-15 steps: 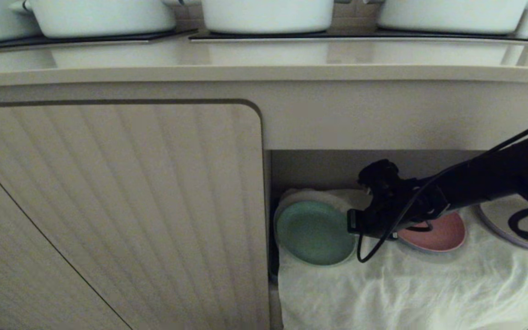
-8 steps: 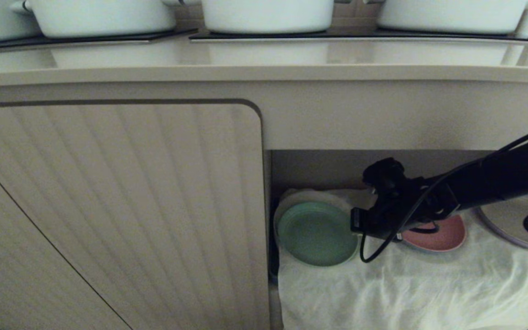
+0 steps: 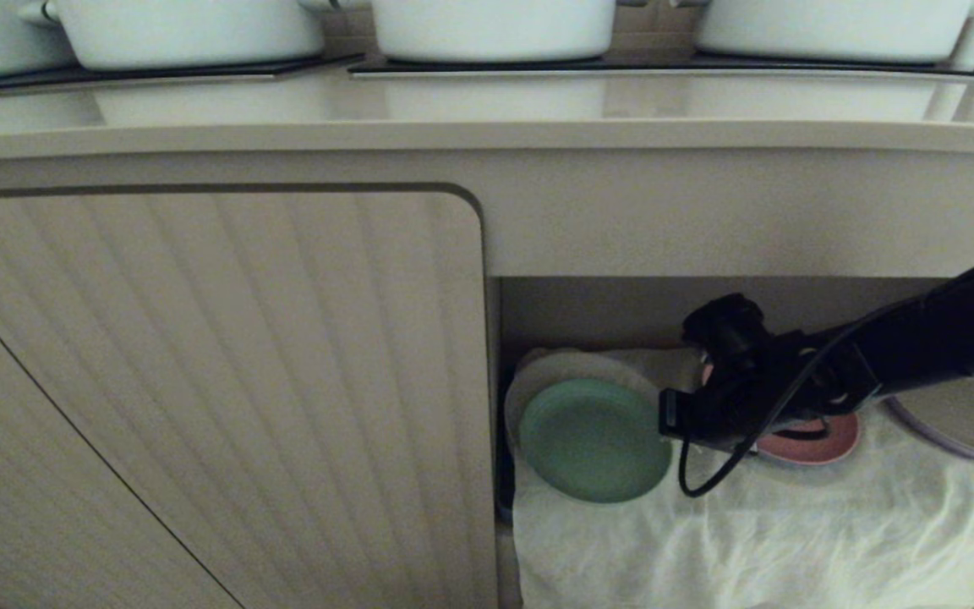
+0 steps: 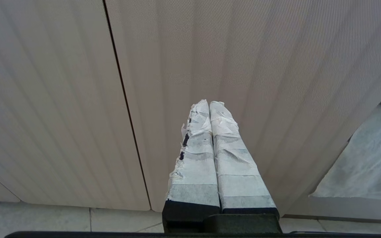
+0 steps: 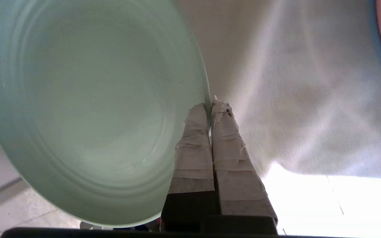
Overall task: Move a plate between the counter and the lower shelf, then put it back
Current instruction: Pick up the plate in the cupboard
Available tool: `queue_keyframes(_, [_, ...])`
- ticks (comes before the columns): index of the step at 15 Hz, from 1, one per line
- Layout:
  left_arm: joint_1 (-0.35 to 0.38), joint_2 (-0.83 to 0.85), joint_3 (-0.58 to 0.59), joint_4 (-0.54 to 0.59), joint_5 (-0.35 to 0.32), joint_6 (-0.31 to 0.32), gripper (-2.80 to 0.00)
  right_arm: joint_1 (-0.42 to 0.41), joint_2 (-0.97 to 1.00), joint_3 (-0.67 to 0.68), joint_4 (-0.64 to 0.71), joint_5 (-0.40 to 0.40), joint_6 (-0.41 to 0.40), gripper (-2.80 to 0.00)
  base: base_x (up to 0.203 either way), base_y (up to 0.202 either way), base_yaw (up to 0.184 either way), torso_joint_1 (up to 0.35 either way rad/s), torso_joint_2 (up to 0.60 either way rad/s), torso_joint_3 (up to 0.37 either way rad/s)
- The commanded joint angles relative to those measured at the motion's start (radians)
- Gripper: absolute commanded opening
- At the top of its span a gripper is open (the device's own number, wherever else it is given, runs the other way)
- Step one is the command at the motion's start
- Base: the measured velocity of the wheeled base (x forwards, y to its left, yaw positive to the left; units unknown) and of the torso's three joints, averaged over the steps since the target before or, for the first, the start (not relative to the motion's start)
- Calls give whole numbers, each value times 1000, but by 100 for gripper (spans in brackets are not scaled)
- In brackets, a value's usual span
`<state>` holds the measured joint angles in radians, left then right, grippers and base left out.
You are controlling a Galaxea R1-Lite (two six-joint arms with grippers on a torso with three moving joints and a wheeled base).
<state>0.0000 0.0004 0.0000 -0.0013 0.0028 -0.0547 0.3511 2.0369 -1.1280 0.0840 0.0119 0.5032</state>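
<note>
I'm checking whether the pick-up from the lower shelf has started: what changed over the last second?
The right tool, shut on the rim of the plate, has drawn back toward the robot's right, and the plate has come with it, sliding right and toward the front of the lower shelf. The pink plate, the counter and the parked left tool stayed put.

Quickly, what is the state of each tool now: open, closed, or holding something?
Left tool: closed, empty, parked facing the cabinet door.
Right tool: closed on the rim of the plate, in the lower shelf.
</note>
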Motion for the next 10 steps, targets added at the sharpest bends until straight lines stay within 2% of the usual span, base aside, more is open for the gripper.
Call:
queue_keyframes(1, [0,0,0,0,0,-1,-280,-1,-41,47,-2,0,3,-280,0,0,0,0,0,0])
queue_keyframes(10, [0,0,0,0,0,-1,-280,0,-149,177,-6,0,1,-280,0,0,0,0,0,0])
